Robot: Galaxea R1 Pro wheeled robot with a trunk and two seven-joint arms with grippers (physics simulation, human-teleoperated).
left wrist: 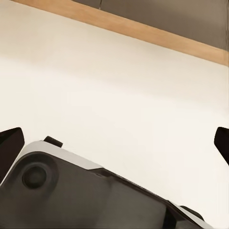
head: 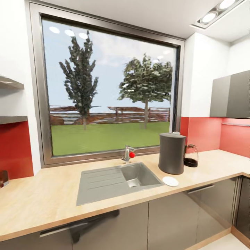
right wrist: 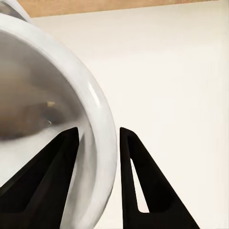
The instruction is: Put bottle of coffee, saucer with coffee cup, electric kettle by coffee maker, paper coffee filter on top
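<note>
Right gripper (right wrist: 98, 183): two black fingers clamped on the rim of a plain white coffee cup (right wrist: 43, 95), one inside, one outside. Left gripper (left wrist: 114, 143): dark fingertips spread wide apart. Long beige wood-look kitchen countertop (head: 41, 198): small white round saucer (head: 170, 181) near its front edge; behind it, tall dark grey coffee maker (head: 172, 153) with carafe, right of the inset steel sink (head: 114, 180).

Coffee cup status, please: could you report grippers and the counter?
Right gripper shut on the coffee cup rim. Left gripper open, nothing held. Saucer on the countertop before the coffee maker, bare.
</note>
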